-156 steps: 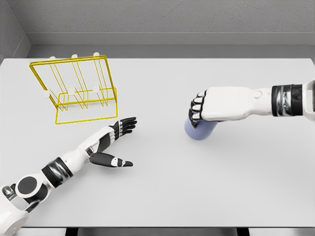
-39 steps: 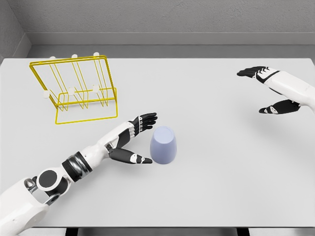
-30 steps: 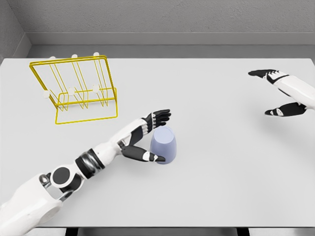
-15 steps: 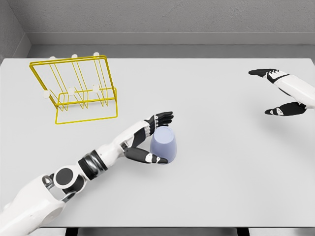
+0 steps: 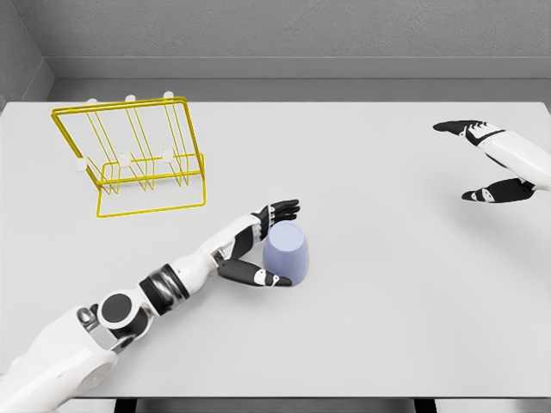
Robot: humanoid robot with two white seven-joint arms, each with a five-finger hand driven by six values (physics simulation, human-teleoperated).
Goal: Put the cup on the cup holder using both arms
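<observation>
In the head view, the pale lavender cup stands just left of the middle of the frame, slightly below centre, on the light grey desk; it looks upside down, narrower rounded end up. The left hand reaches it from the lower left and brackets its left side: the dark fingers stretch past the cup's upper edge behind it, while the thumb lies along the lower front at the cup's base. Fingers and thumb sit at or right against the cup wall but are spread rather than wrapped round it, so the grip reads as released, not closed. The yellow wire cup holder sits in the upper left of the frame, well apart from the cup, with bare desk between them and nothing blocking the way. The right hand hangs at the right edge of the frame, far from the cup, its fingers extended and its thumb apart, holding nothing.
</observation>
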